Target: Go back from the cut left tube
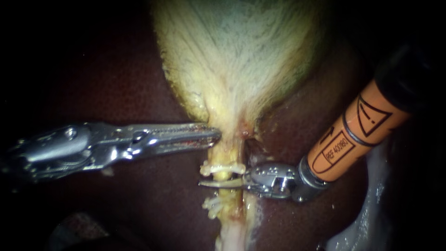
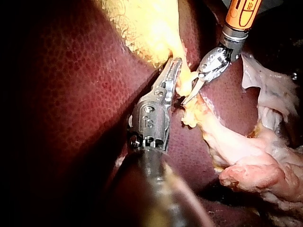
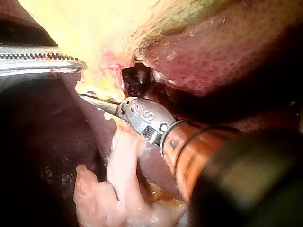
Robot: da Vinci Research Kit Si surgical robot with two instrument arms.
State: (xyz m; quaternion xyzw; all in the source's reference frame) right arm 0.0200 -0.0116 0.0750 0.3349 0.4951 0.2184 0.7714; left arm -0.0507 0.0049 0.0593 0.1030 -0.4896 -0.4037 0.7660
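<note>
With my left instrument (image 1: 214, 135) I clench the gallbladder (image 1: 237, 56) at its neck. Just below the gallbladder runs the pale yellow tube (image 1: 226, 153), wearing white clips (image 1: 222, 168). My right instrument (image 1: 217, 183) lays closed blades across the tube.

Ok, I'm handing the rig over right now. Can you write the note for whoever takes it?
Left instrument: jaws shut on the gallbladder at its neck, just above the clips.
Right instrument: blades together, lying across the clipped tube between the upper clip and the lower clip.
Done: the tube is clipped and the blades are closed through it, though they hide the cut itself.
Left: draw the right instrument back clear of the tube, probably along its own shaft. Not yet begun.
</note>
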